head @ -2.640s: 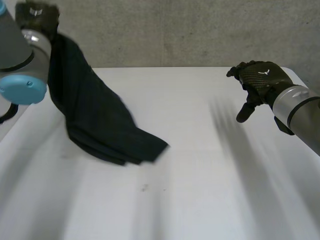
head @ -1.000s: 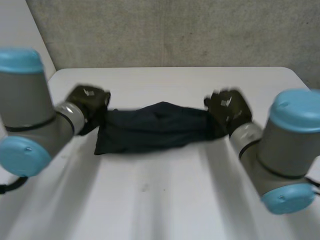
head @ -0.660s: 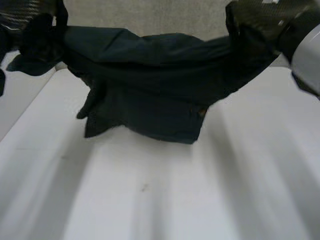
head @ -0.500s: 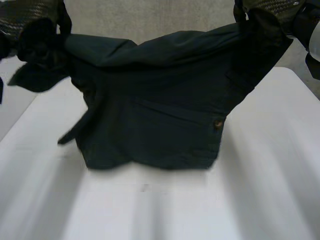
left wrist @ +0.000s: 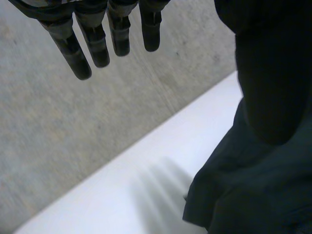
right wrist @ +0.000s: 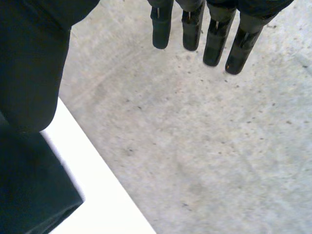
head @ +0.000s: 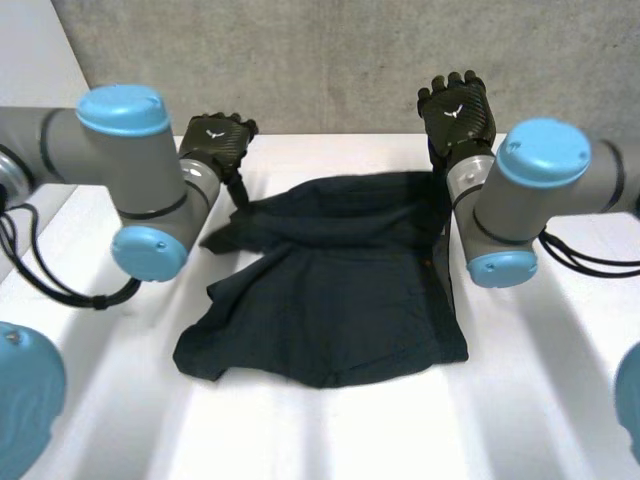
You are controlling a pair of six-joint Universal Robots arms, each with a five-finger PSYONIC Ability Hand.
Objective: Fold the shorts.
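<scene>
L hand open, fingers straight, nothing in it, by the far-left corner of the shorts. R hand also open, fingers straight and empty, above the shorts' far-right corner. Shorts lie spread but rumpled mid white table, w/ concrete wall behind far edge.

This looks like a robotics lab or test cell. A plain white table has its far edge against a bare grey concrete wall. A grey left arm and a grey right arm, both with light-blue caps, work at it.
</scene>
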